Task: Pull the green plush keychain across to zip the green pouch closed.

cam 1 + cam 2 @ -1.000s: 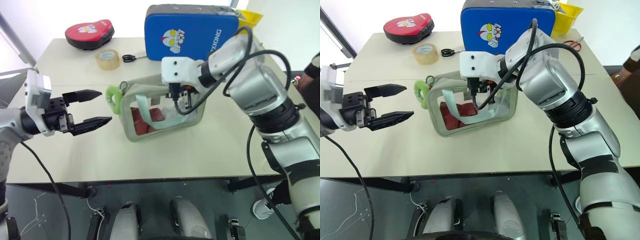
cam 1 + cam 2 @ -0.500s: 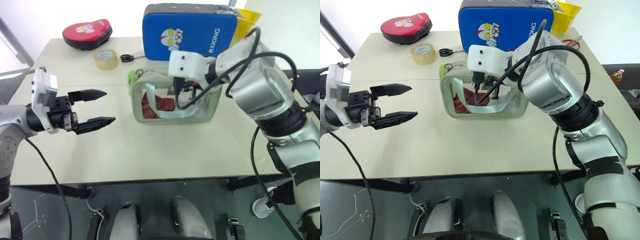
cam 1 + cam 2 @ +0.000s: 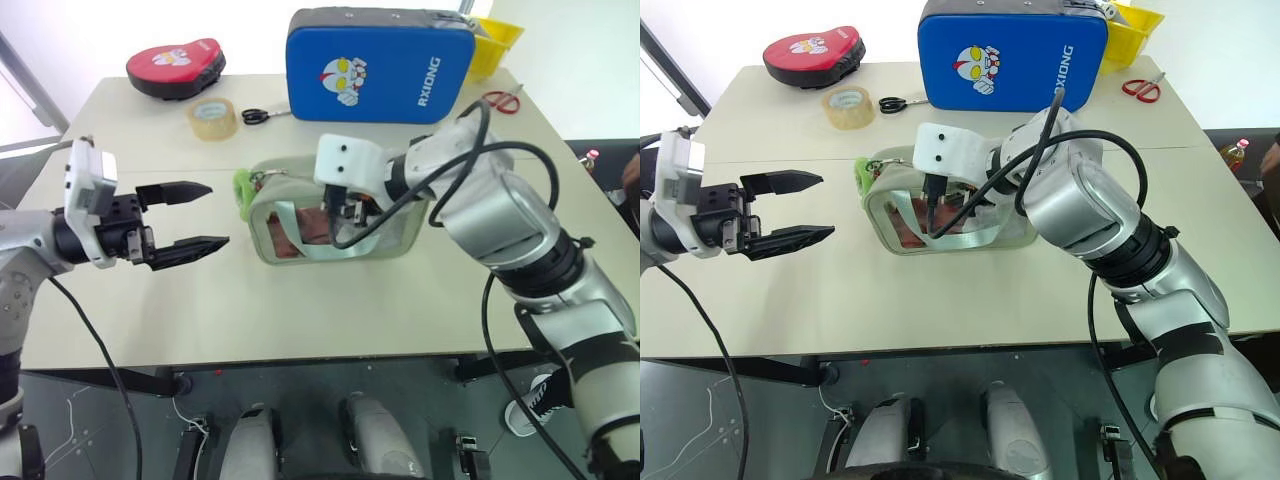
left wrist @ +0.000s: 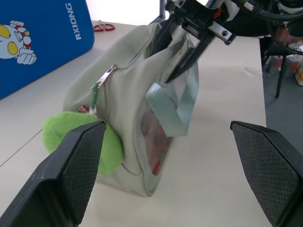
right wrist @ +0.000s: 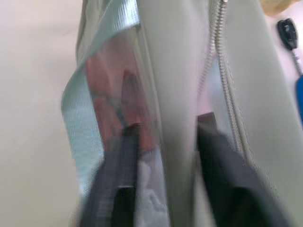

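Note:
The green pouch (image 3: 405,228) stands on the table mid-scene, its clear window showing red contents and a mint strap (image 4: 177,101). The green plush keychain (image 3: 243,191) hangs from the zipper pull at the pouch's left end. My right gripper (image 3: 343,214) points down at the pouch's top edge, its fingers apart on either side of the fabric beside the zipper. To the left, my left gripper (image 3: 219,213) is held level and wide open, pointing at the keychain (image 4: 71,135) with a short gap between them and nothing in it.
A blue hard case (image 3: 380,65) stands at the back. A tape roll (image 3: 215,118), black scissors (image 3: 258,116) and a red case (image 3: 178,68) lie back left. Red-handled scissors (image 3: 500,100) and a yellow bin (image 3: 497,35) are back right.
My right gripper's fingers have gone from shut on the pouch's top to apart. The pouch came back leftward and down onto the table. The left gripper has kept still.

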